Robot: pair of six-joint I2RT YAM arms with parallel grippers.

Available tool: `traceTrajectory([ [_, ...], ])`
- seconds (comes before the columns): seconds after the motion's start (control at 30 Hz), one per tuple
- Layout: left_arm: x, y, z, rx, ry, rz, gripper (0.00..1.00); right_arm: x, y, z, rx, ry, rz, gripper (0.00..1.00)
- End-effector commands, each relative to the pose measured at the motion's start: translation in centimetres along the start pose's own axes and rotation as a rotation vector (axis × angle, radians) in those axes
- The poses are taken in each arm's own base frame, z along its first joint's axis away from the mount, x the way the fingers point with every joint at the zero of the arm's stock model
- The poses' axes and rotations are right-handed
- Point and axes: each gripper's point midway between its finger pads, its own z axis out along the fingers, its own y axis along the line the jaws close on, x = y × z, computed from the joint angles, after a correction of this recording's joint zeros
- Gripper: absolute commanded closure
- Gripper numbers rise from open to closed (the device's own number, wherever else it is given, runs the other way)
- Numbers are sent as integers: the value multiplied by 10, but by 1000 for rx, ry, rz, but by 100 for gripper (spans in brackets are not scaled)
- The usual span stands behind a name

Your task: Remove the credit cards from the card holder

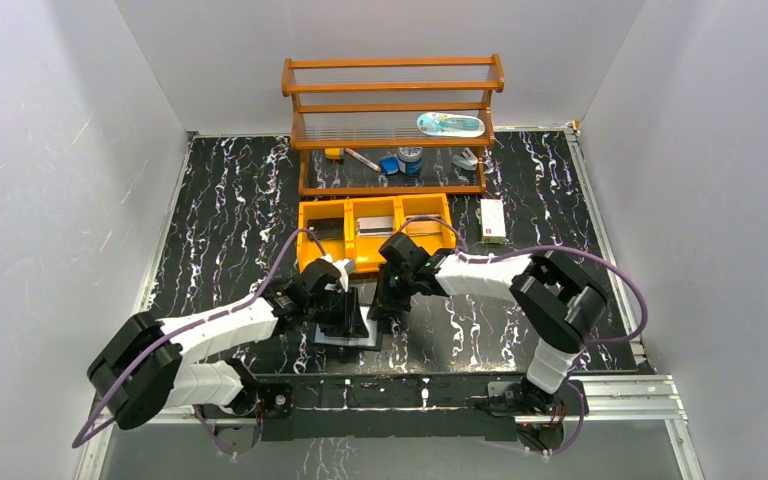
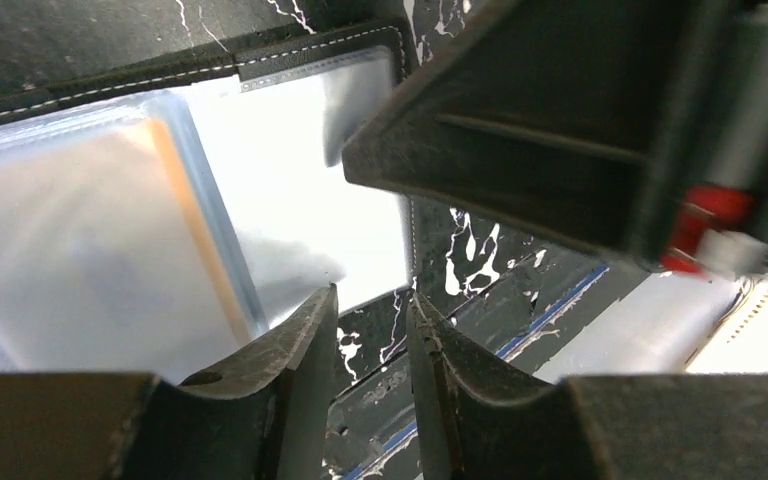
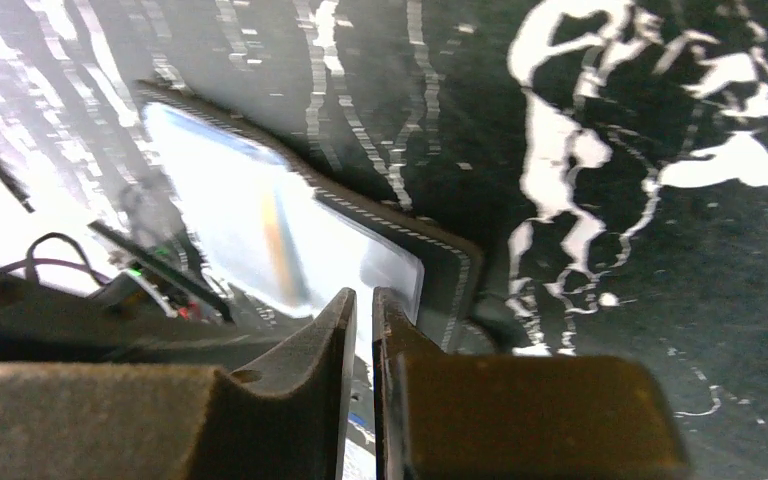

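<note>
One card holder [image 1: 355, 338] lies open and flat on the bench [image 1: 230, 200], low in the middle of the overhead frame, just below the one yellow tray [image 1: 303, 232] with its three compartments. Two arms reach in toward the holder, one from the lower left and one from the right, so two tools meet over it. The left tool [image 1: 348, 305] hangs over the holder's upper part. In its own view its two fingers stand slightly apart at the bottom of the frame, with bare marbled bench showing through the gap and nothing held. The tip of the finger on the left of that frame sits at the holder's pale edge. The right tool [image 1: 390, 305] is just beside the holder's right edge. In its own view the two fingers are drawn almost together, leaving only a thin slit at the holder's stitched rim. I cannot tell whether anything thin is pinched there. The holder shows two pale panels under clear sleeves, and only one card [image 2: 195, 225] can be counted, a tan-orange one inside the sleeve on the left of the left wrist frame; any others cannot be made out. Further up the overhead frame stand one wooden rack [image 1: 390, 90] and one small white box [image 1: 492, 220] to the tray's right
</note>
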Motion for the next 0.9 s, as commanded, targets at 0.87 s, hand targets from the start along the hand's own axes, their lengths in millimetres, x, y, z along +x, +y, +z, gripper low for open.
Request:
traceTrajectory([
  [0.87,-16,55,-42,-352,-113,30,46,12,-47,7,150,18,-16,81],
])
